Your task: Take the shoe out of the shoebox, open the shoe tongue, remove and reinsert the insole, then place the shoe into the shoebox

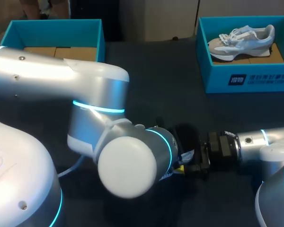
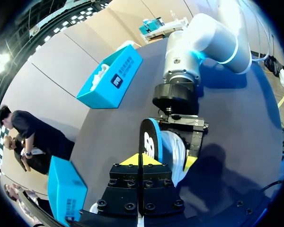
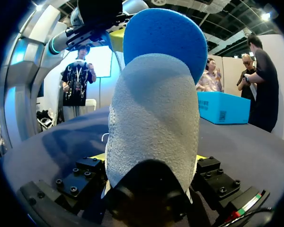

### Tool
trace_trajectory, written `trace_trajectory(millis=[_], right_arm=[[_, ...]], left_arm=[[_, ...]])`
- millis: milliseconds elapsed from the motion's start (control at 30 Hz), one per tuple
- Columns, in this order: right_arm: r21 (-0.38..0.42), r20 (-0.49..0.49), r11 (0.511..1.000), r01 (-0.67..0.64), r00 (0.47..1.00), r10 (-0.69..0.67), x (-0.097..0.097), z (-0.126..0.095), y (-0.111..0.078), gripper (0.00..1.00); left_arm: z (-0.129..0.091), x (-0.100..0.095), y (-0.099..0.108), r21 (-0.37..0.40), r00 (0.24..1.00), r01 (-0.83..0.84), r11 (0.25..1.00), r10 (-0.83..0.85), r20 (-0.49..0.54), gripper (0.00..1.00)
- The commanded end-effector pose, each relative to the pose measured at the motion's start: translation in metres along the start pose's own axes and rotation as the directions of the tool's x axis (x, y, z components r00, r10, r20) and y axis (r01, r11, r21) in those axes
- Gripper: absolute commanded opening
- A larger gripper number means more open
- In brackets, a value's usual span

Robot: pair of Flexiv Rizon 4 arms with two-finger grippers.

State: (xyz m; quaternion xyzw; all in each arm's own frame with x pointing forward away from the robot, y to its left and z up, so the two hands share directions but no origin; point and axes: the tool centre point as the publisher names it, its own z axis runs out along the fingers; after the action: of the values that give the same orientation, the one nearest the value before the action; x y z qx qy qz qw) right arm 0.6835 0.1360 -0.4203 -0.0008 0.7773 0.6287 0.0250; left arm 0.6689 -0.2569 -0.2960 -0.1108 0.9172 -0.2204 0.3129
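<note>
At the upper left of the head view a teal left shoebox stands on the dark table, with brown cardboard showing inside it. The left arm comes in from the left toward the lower middle. In its wrist view the left gripper has its yellow tips all but together, pinching the end of the insole. The insole is blue-edged and has a dark face with a white printed mark.

At the lower middle the right gripper clamps the shoe from both sides. The shoe is white and grey, with a dark heel patch, and the insole rises out of it. The right arm enters from the lower right.

At the upper right the right shoebox has a dark label with white writing on its front. It holds another sneaker, white and grey, sitting upright on its sole.
</note>
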Motion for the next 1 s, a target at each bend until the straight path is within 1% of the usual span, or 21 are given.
trace_trajectory(millis=[33, 100, 267, 467, 500, 567, 700, 733, 767, 1000], right_arm=[[0.002, 0.002, 1.000, 0.000, 1.000, 0.000, 0.002, 0.003, -0.002, 0.00], [0.002, 0.002, 1.000, 0.000, 1.000, 0.000, 0.002, 0.003, -0.002, 0.00], [0.002, 0.002, 1.000, 0.000, 1.000, 0.000, 0.002, 0.003, -0.002, 0.00], [0.002, 0.002, 1.000, 0.000, 1.000, 0.000, 0.002, 0.003, -0.002, 0.00], [0.002, 0.002, 1.000, 0.000, 1.000, 0.000, 0.002, 0.003, -0.002, 0.00], [0.002, 0.002, 1.000, 0.000, 1.000, 0.000, 0.002, 0.003, -0.002, 0.00], [0.002, 0.002, 1.000, 0.000, 1.000, 0.000, 0.002, 0.003, -0.002, 0.00], [0.002, 0.002, 1.000, 0.000, 1.000, 0.000, 0.002, 0.003, -0.002, 0.00], [0.002, 0.002, 1.000, 0.000, 1.000, 0.000, 0.002, 0.003, -0.002, 0.00], [0.002, 0.002, 1.000, 0.000, 1.000, 0.000, 0.002, 0.003, -0.002, 0.00]], left_arm=[[-0.017, -0.006, 0.010, 0.015, 1.000, -0.002, 1.000, 0.002, -0.009, 0.00], [-0.021, -0.005, 0.013, 0.018, 1.000, -0.008, 1.000, 0.008, -0.025, 0.00], [-0.034, 0.002, 0.017, 0.036, 0.999, -0.027, 0.999, 0.028, -0.028, 0.00], [-0.041, 0.006, 0.019, 0.043, 0.999, -0.025, 0.999, 0.027, -0.031, 0.00], [-0.042, 0.006, 0.020, 0.043, 0.999, -0.025, 0.999, 0.026, -0.031, 0.03], [-0.043, 0.007, 0.021, 0.040, 0.999, -0.025, 0.999, 0.027, -0.037, 0.16], [-0.043, 0.011, 0.025, 0.034, 0.998, -0.022, 0.999, 0.024, -0.054, 0.25], [-0.043, 0.013, 0.026, 0.034, 0.998, -0.023, 0.999, 0.025, -0.056, 0.29], [-0.043, 0.013, 0.026, 0.034, 0.998, -0.023, 0.999, 0.025, -0.058, 0.37], [-0.041, 0.014, 0.025, 0.036, 0.997, -0.026, 0.999, 0.029, -0.072, 0.38]])
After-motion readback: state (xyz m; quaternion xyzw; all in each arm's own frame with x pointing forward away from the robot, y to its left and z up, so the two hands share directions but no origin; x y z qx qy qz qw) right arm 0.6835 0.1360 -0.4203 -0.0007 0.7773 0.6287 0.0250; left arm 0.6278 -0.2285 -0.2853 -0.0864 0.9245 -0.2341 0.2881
